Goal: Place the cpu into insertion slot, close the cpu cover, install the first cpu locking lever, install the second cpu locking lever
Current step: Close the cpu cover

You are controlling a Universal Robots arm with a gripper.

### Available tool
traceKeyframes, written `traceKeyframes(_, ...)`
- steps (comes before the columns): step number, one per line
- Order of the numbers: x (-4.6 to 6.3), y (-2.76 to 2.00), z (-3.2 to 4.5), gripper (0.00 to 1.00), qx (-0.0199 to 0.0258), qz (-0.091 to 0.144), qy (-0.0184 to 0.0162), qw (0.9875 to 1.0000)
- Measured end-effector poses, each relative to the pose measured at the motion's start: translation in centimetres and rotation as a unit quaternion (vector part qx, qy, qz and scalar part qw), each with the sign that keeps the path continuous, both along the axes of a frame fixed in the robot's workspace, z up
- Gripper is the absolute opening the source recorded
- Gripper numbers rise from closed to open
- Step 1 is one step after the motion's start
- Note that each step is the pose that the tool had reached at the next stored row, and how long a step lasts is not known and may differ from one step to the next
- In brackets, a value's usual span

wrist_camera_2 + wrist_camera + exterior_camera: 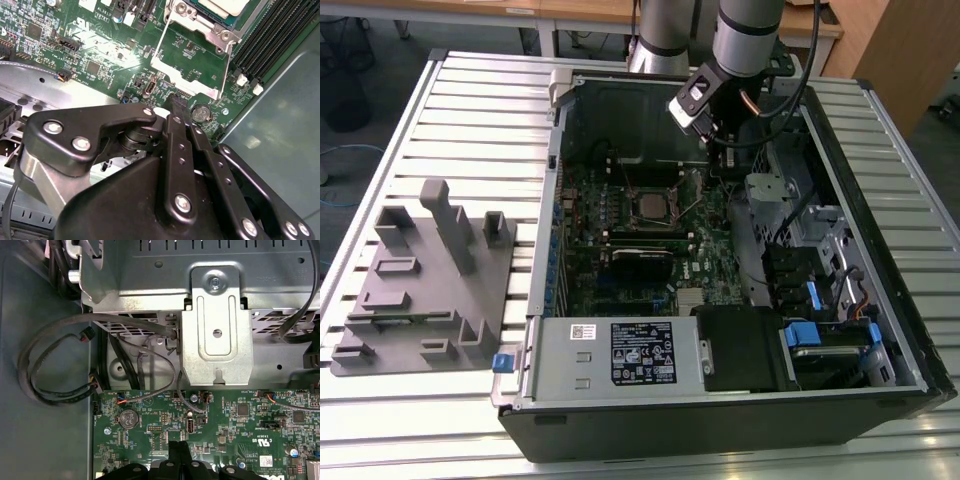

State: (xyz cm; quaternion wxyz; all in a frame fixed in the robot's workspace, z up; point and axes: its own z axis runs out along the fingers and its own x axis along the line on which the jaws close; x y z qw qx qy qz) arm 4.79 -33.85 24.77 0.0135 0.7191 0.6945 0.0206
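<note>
The black two-fingered gripper [176, 102] hovers over the green circuit board [100, 50], fingertips pressed together with nothing between them. Just ahead of the tips is the thin silver metal cpu cover [185, 78], flipped open. Beyond the frame, the small square silver-topped cpu [224, 5] sits in the black, silver-rimmed insertion slot [196, 21].
</note>
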Motion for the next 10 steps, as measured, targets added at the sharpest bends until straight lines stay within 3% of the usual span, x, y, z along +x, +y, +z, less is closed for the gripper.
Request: traceKeyframes(10, 0.00, 0.00, -0.40, 0.10, -0.0002, 0.000, 0.0000, 1.0000)
